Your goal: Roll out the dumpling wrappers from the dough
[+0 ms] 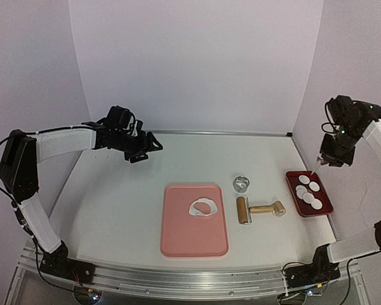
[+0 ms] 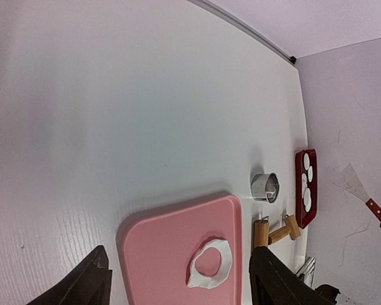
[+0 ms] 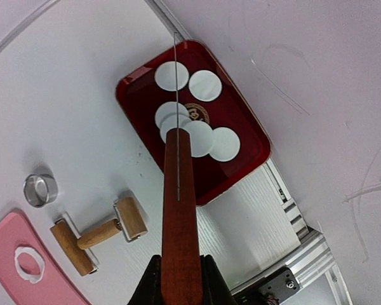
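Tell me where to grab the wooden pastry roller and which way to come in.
Take the pastry roller by the slim handle between its two drums, coming straight down with the fingers closing across it. It lies flat on the table, the handle has free space on both sides, and the drums would probably spin in a grip.

The dough [image 2: 227, 262] is white on a pink cutting mat [image 1: 194, 235], the dumpling wrappers [image 3: 205, 85] white on a dark red tray [image 3: 238, 111], the ring cutter [image 2: 261, 187] silver, the rolling pin [image 1: 242, 210] tan wood, the spatula [image 3: 180, 216] handle red-brown.
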`<state>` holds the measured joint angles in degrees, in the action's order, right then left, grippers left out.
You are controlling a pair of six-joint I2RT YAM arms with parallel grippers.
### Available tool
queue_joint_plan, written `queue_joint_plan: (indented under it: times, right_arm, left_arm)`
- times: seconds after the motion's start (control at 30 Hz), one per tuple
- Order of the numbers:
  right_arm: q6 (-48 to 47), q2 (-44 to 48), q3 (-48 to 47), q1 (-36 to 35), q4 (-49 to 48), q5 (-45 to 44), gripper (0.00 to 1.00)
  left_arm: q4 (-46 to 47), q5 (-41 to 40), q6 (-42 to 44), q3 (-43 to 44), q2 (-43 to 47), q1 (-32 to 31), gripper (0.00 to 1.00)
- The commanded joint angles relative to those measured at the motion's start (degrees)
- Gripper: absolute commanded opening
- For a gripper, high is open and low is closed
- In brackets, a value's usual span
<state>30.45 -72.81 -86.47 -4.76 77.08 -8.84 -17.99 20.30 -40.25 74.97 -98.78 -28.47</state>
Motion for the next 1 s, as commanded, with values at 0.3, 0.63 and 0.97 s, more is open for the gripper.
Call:
queue_joint_plan:
  times: [0.3, 0.63, 0.97]
  right_arm:
    - [9.89, -2.03, 8.57, -7.13, -39.18, 36.58, 0.00]
    - [20.19, -19.43, 15.73, -10.62, -69.12, 43.59, 0.00]
    - [21.23, -32.49, 11.40, -6.78, -70.31, 47.66, 0.00]
  left_arm:
    - [0.06, -2.56, 3.17, -10.21, 11.59, 5.49, 0.74]
    - [-0.04, -9.58, 2.01, -13.36, 17.81, 6.07, 0.79]
    - [-1.23, -13.94, 0.29, -14.04, 19.68, 6.32, 0.80]
